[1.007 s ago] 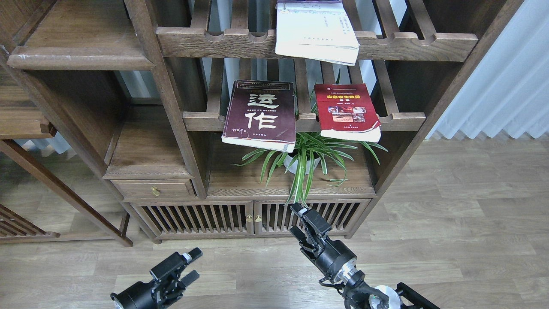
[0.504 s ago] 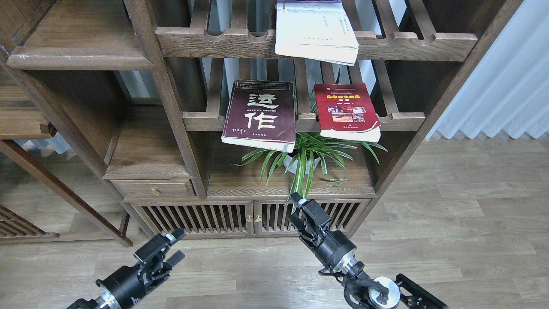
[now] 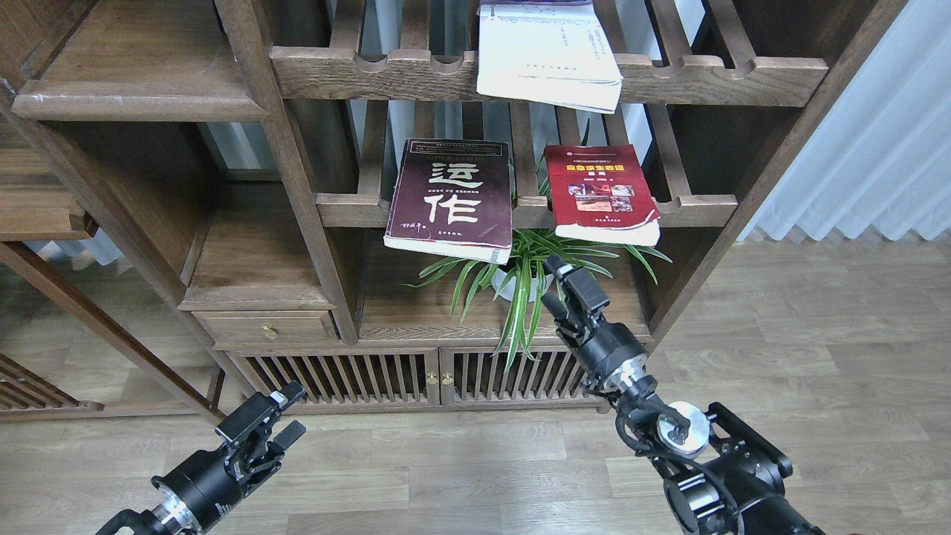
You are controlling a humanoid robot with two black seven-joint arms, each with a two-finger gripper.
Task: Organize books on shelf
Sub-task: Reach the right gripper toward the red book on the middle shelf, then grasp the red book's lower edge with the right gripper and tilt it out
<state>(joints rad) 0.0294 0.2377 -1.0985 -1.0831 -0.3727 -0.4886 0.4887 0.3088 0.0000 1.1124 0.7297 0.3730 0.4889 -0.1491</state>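
The dark maroon book (image 3: 449, 197) with white characters lies flat on a slatted rack and overhangs its front rail. The smaller red book (image 3: 602, 193) lies to its right on the same rack. The thick white book (image 3: 546, 56) lies on the slatted rack above. The solid wooden shelf (image 3: 141, 100) with the scuffed front edge is at the upper left and bears nothing that I can see. My right gripper (image 3: 550, 281) is open and empty, just below the red book and in front of the plant. My left gripper (image 3: 297, 407) is open and empty, low at the bottom left.
A potted spider plant (image 3: 531, 279) stands on the cabinet top under the two lower books, its leaves beside my right gripper. Slatted cabinet doors (image 3: 431, 371) and a small drawer (image 3: 267, 327) are below. A white curtain (image 3: 877, 134) hangs at the right over wood flooring.
My right gripper has risen and moved right, from in front of the cabinet doors to just under the red book. My left gripper has drifted left. The books have not moved.
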